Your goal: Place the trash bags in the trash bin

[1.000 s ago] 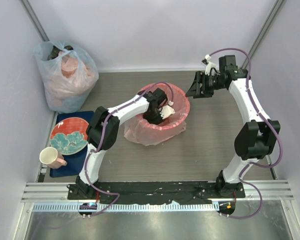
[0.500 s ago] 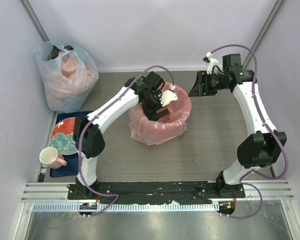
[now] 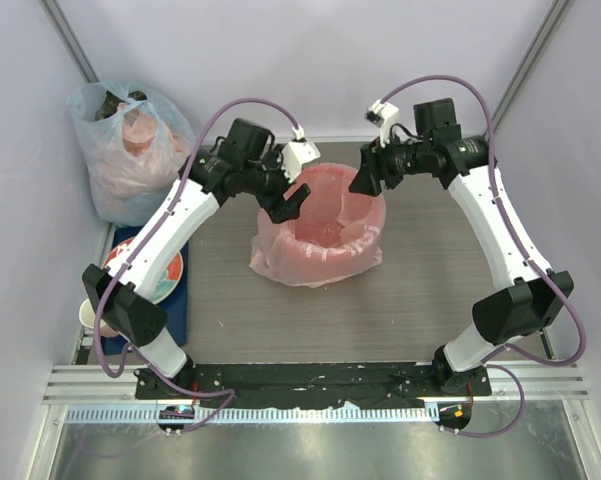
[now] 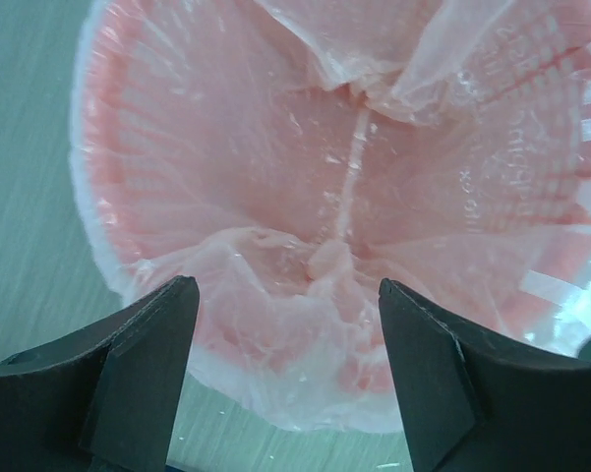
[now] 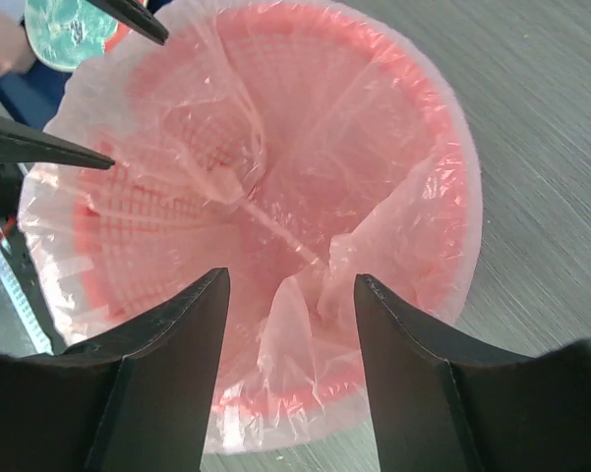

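The pale-pink trash bag (image 3: 280, 262) lines the red mesh trash bin (image 3: 366, 222) in the middle of the table. Its hem is draped over the rim and down the outside. My left gripper (image 3: 290, 203) hovers open above the bin's back-left rim and holds nothing. My right gripper (image 3: 364, 180) is open above the back-right rim and also holds nothing. The left wrist view looks down between open fingers (image 4: 143, 379) at the bag (image 4: 315, 295) gathered at the bin's bottom. The right wrist view shows the bag (image 5: 305, 295) folded inward over the lattice wall (image 5: 143, 231).
A large bluish-clear bag (image 3: 130, 150) with pink lumps stands in the back left corner. A patterned plate (image 3: 165, 278) lies on a dark blue mat (image 3: 180, 320) at the left, with a mug (image 3: 85, 312) partly behind my left arm. Walls close both sides and the back.
My left gripper has let go of the bag, opened, and risen out of the bin toward the back left. My right gripper has moved left over the bin's rim.
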Motion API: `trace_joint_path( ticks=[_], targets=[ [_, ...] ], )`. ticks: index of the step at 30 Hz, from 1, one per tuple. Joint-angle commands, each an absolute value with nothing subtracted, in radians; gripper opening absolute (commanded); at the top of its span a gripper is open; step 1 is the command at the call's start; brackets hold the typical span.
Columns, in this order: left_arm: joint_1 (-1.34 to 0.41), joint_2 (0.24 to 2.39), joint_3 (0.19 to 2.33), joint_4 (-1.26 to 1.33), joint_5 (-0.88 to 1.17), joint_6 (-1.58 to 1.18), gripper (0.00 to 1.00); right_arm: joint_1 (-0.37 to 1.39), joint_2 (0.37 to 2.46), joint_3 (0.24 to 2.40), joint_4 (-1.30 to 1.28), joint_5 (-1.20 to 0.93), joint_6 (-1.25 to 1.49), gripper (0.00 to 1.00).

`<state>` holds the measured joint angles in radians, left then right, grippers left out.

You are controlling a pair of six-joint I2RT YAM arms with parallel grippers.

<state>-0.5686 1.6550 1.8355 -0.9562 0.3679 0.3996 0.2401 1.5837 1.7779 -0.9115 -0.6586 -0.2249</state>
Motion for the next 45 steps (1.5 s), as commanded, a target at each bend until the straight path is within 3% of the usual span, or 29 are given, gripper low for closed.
trace_joint_path(
  ticks=[1, 5, 9, 14, 20, 25, 32, 37, 45],
  targets=[
    [-0.583, 1.617, 1.741, -0.887, 0.396, 0.371, 0.77, 0.261, 1.559, 1.729, -0.943, -0.608, -0.365, 0.59],
    [-0.563, 1.514, 1.605, -0.734, 0.412, 0.278, 0.79, 0.278, 1.502, 1.632, -0.992, -0.557, -0.489, 0.59],
    [-0.468, 1.421, 1.554, -0.533, 0.52, 0.109, 0.84, 0.362, 1.534, 1.709, -1.031, -0.502, -0.549, 0.59],
    [-0.319, 1.457, 1.729, -0.618, 0.565, 0.005, 0.89, 0.518, 1.634, 1.799, -1.086, -0.379, -0.575, 0.63],
    [-0.187, 1.439, 1.68, -0.629, 0.583, -0.069, 0.93, 0.604, 1.801, 1.845, -1.153, -0.226, -0.546, 0.76],
    [-0.167, 1.439, 1.556, -0.512, 0.636, -0.141, 0.96, 0.611, 1.882, 1.832, -1.088, -0.209, -0.489, 0.77],
    [-0.14, 1.456, 1.488, -0.485, 0.669, -0.149, 0.98, 0.618, 1.957, 1.626, -0.91, -0.15, -0.457, 0.78],
    [-0.129, 1.48, 1.485, -0.477, 0.68, -0.175, 0.99, 0.617, 1.97, 1.526, -0.804, -0.149, -0.448, 0.78],
    [-0.121, 1.48, 1.497, -0.476, 0.687, -0.178, 0.99, 0.617, 1.875, 1.548, -0.779, -0.212, -0.416, 0.77]
  ],
)
